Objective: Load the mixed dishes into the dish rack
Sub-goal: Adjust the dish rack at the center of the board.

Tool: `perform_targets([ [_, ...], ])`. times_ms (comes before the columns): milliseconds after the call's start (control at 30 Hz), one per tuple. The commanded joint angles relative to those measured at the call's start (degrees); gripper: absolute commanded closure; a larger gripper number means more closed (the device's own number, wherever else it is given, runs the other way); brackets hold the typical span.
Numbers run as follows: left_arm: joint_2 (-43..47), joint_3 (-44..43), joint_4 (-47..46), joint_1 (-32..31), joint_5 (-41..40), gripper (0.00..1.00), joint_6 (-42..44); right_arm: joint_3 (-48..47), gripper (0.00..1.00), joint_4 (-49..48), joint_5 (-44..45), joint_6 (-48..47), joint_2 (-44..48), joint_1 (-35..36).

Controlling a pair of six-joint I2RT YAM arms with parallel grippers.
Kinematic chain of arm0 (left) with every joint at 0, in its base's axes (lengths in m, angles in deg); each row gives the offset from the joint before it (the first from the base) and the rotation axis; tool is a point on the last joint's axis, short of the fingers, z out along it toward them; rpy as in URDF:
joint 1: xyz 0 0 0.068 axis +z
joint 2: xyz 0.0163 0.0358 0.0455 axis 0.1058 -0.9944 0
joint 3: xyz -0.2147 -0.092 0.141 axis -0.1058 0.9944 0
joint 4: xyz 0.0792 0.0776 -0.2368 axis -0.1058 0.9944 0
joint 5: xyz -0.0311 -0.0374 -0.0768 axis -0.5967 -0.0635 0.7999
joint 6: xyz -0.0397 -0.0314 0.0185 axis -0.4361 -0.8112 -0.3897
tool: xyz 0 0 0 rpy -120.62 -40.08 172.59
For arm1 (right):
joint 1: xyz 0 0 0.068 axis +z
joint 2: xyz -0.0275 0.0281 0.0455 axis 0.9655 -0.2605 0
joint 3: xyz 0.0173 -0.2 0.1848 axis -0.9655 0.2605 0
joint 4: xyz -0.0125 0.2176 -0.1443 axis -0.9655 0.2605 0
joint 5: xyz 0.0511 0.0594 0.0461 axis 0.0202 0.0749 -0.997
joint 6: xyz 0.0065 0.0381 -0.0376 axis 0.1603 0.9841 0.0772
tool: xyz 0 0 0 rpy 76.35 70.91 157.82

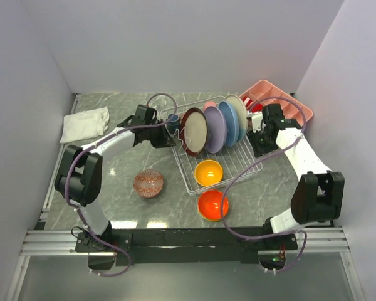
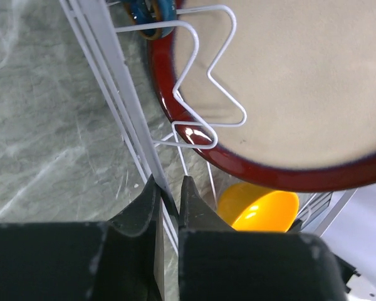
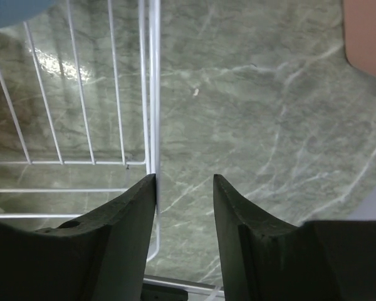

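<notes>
Rack rim (image 2: pixel 109 81) seems pinched in left gripper (image 2: pixel 169 188).

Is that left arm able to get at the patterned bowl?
Probably, though not right away: the left gripper is shut on the edge of the rack. The bowl lies alone, nothing over it.

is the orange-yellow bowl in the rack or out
In: the orange-yellow bowl sits inside the dish rack, on its wire floor.

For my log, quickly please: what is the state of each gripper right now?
Left gripper: closed on the rim wire of the dish rack.
Right gripper: open, holding nothing; the rim wire is beside one finger.
</notes>
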Motion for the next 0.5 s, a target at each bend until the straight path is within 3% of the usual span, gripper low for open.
perform_targets([
  [0,0.32,-3.56,-3.11,-0.01,0.59,0.99,11.59,-5.15,0.54,-1.71,-1.36,1.06,-3.61,-0.26],
  [133,-0.65,-4.88,-3.82,1.05,0.67,0.99,11.85,-7.44,0.63,-1.88,-2.15,2.56,-6.26,-0.08],
  [200,-1.7,-6.37,-4.69,1.14,0.41,0.99,11.33,-8.84,0.76,-2.41,-2.51,3.09,-6.7,0.01],
  [233,-2.58,-7.07,-4.96,1.14,0.41,0.99,11.06,-9.55,0.93,-2.24,-2.42,3.26,-7.05,0.01],
  [267,-3.11,-8.73,-5.31,1.14,0.06,0.99,10.89,-10.86,1.0,-2.06,-2.24,3.44,-7.92,0.27],
  [467,-7.41,-16.46,-4.79,1.4,-3.89,0.99,12.46,-13.07,1.0,-3.03,-1.54,4.5,-9.95,1.5],
])
